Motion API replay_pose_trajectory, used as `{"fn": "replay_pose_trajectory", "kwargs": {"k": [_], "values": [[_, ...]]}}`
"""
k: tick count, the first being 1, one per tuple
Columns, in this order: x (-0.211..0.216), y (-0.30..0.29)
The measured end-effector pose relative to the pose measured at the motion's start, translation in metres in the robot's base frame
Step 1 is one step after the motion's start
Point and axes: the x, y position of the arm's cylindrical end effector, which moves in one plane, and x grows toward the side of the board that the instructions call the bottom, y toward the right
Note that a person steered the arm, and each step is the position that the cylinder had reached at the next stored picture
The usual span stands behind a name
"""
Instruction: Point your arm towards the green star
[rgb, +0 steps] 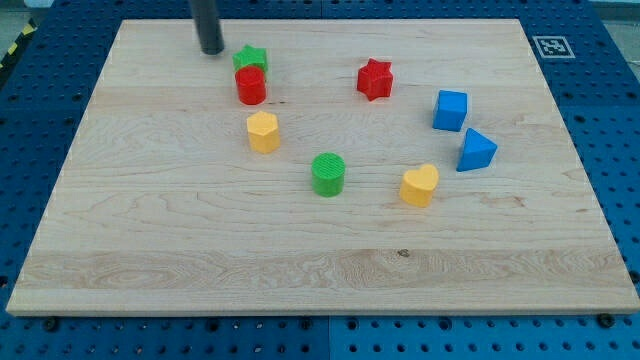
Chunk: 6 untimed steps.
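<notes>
The green star lies near the view's top, left of centre, touching the red cylinder just below it. My tip stands on the board just left of the green star, a small gap apart from it. The rod rises out of the view's top edge.
A yellow hexagonal block lies below the red cylinder. A green cylinder sits near the middle. A red star, blue cube, blue triangular block and yellow heart lie to the right. The wooden board sits on a blue pegboard.
</notes>
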Motion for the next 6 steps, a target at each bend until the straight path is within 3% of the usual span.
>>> {"fn": "replay_pose_trajectory", "kwargs": {"k": [1, 2, 4, 6], "values": [[0.007, -0.036], [0.035, -0.029], [0.05, 0.004], [0.072, 0.081]]}}
